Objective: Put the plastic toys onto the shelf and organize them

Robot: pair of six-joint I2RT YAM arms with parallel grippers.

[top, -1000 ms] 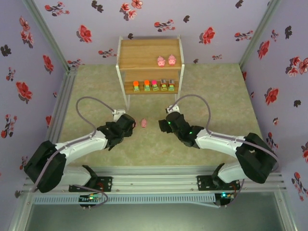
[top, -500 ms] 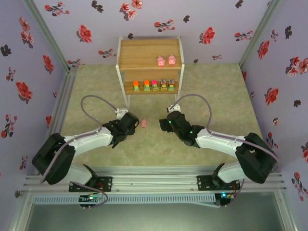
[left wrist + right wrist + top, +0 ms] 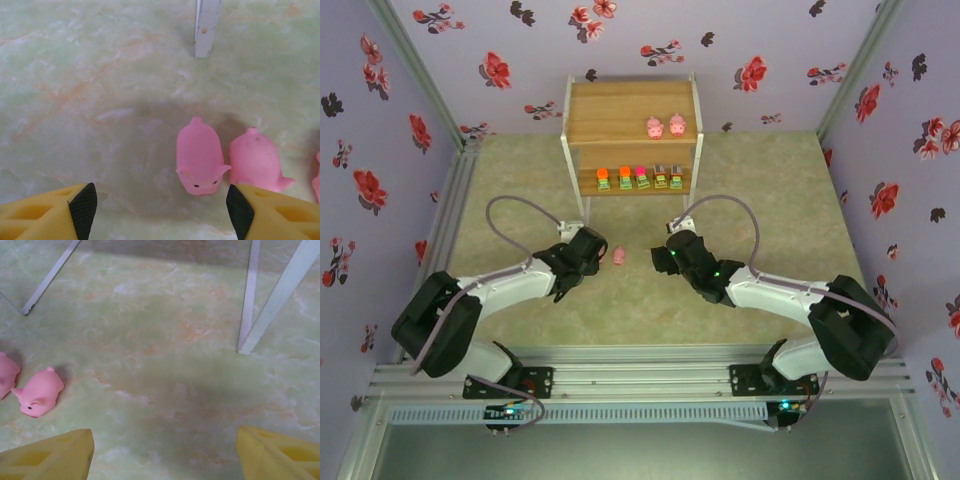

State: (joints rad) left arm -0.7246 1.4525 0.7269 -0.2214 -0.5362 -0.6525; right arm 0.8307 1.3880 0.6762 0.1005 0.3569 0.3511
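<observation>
While your left gripper (image 3: 161,207) hangs spread wide, low behind two pink pigs (image 3: 199,161) lying short of the shelf (image 3: 630,110), bare table (image 3: 75,100) open leftward, right gripper (image 3: 165,450) spread too, both reaching forward.

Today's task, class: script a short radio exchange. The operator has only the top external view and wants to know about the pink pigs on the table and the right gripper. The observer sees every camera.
Operator: From above I make out one pink pig on the table, just ahead of the left gripper. Are there more?
Observer: Yes. The left wrist view shows two whole pigs close side by side, a left pig and a right pig, plus a pink sliver at the right edge.
Operator: Is the right gripper holding anything?
Observer: No. The right wrist view shows it open, with only bare table between its fingers.
</observation>
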